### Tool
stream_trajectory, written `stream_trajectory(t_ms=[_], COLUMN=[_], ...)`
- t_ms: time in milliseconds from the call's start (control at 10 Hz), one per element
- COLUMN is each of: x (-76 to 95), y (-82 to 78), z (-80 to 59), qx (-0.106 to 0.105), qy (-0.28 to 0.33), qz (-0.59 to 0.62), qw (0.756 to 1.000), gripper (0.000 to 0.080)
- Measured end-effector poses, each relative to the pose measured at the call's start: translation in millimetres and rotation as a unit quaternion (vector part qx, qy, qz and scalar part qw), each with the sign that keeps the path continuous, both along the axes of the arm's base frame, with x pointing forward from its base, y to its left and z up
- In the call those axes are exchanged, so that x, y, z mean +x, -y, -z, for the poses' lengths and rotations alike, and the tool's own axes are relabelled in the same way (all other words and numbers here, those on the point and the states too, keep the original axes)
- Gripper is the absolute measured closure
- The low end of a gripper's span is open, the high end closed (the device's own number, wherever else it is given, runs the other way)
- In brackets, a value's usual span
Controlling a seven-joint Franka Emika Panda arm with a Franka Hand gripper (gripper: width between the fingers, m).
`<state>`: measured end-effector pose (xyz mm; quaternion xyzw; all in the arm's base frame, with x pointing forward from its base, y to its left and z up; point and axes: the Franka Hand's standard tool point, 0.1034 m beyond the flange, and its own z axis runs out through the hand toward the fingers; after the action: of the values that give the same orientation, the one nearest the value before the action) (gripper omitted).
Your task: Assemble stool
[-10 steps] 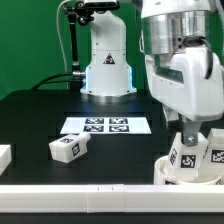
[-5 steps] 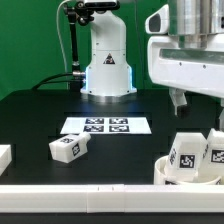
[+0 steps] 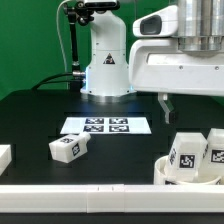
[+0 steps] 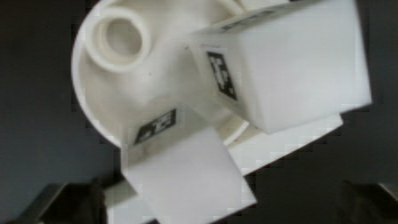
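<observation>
Black table (image 3: 30,120), green backdrop (image 3: 30,40). Seat (image 3: 163,170) is found at the exterior view's right, two legs (image 3: 186,155) stood in it. A third leg (image 3: 68,148) lies well apart, near the marker board (image 3: 105,125). Gripper (image 4: 222,205) is held above the seat, jaws wide apart, empty. Legs are judged light, rigid, smooth plastic, best gripped across flat opposite faces.
</observation>
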<state>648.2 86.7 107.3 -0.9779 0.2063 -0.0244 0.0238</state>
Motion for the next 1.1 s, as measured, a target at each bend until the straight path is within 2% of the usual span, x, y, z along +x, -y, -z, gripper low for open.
stream_trajectory(t_ms=[300,700,900,1100], x=[0.6,0.7,2.7,2.4], y=[-1.1,3.2,6.2,9.1], z=[1.0,1.8,5.1,6.3], qx=[-0.010,-0.024,-0.042,-0.058], qy=[0.008,0.011,0.017,0.013], qz=[-0.159,-0.305,-0.412,-0.523], qw=[0.987,0.952,0.910,0.850], gripper=[0.0151,0.0151,0.0151,0.0151])
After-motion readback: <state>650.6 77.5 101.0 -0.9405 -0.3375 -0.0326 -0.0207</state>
